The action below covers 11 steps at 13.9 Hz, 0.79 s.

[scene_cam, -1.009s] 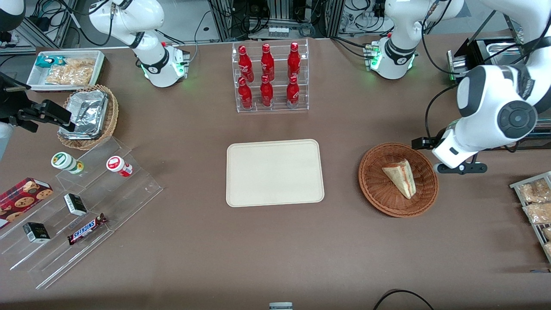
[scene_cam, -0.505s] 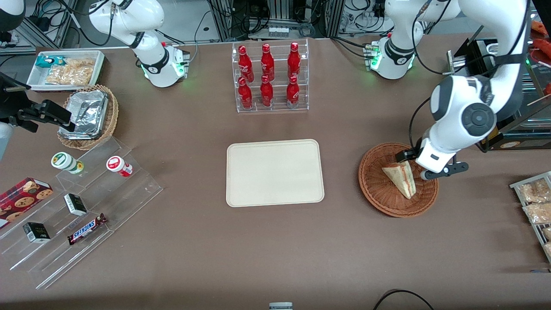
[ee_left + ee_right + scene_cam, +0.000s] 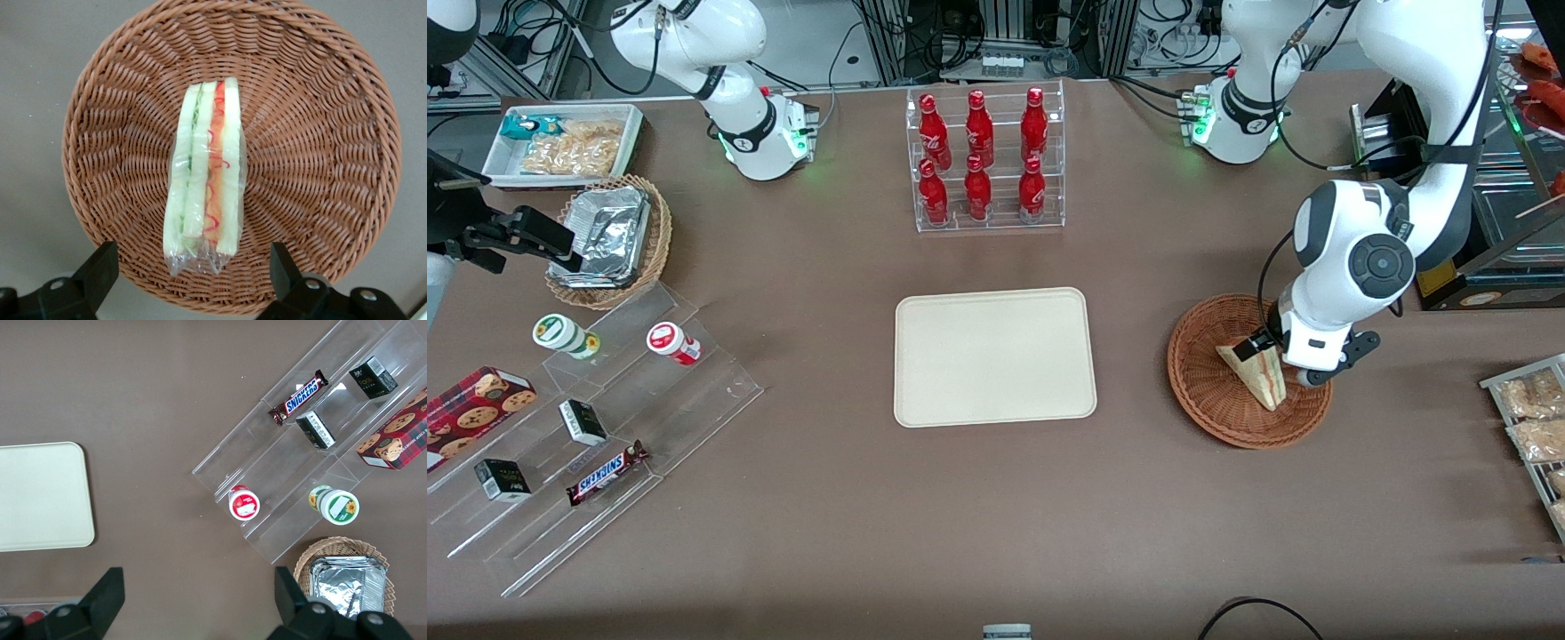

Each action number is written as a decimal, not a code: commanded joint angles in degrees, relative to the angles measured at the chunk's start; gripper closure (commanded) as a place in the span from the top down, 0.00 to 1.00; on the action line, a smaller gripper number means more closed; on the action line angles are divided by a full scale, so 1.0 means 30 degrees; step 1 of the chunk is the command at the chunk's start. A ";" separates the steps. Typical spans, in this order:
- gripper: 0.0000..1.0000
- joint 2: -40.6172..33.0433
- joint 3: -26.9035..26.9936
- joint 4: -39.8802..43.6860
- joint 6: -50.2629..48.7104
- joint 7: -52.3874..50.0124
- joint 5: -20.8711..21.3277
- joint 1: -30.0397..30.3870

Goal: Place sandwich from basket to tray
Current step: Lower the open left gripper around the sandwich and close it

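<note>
The sandwich [image 3: 1254, 371], a triangular wedge wrapped in clear film, lies inside the round reddish-brown wicker basket [image 3: 1209, 409] toward the working arm's end of the table. Seen from the left wrist camera, the sandwich [image 3: 204, 177] rests near the middle of the basket [image 3: 320, 127] with its cut edge facing up, showing pale bread layers with green and red filling between them.

The gripper [image 3: 1282, 354] of the left arm hangs directly above the sandwich, over the part of the basket farther from the front camera. Its jaws are spread wide, with one dark fingertip [image 3: 100, 267] on each side of the sandwich's near end and clear space between each tip and the wrapper; they do not touch it.

The cream-beige rectangular tray [image 3: 994, 356] sits flat at the centre of the table, well apart from the basket, with nothing on it. Farther from the front camera than the tray stands a clear rack of red bottles [image 3: 983, 160].
</note>
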 commanded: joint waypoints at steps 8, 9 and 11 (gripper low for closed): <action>1.00 0.1485 0.0023 -0.0930 0.3260 -0.2079 -0.0065 0.0121; 0.81 0.1543 0.0023 -0.0901 0.3260 -0.2137 -0.0065 0.0121; 0.22 0.1485 0.0023 -0.0784 0.2968 -0.2196 -0.0065 0.0121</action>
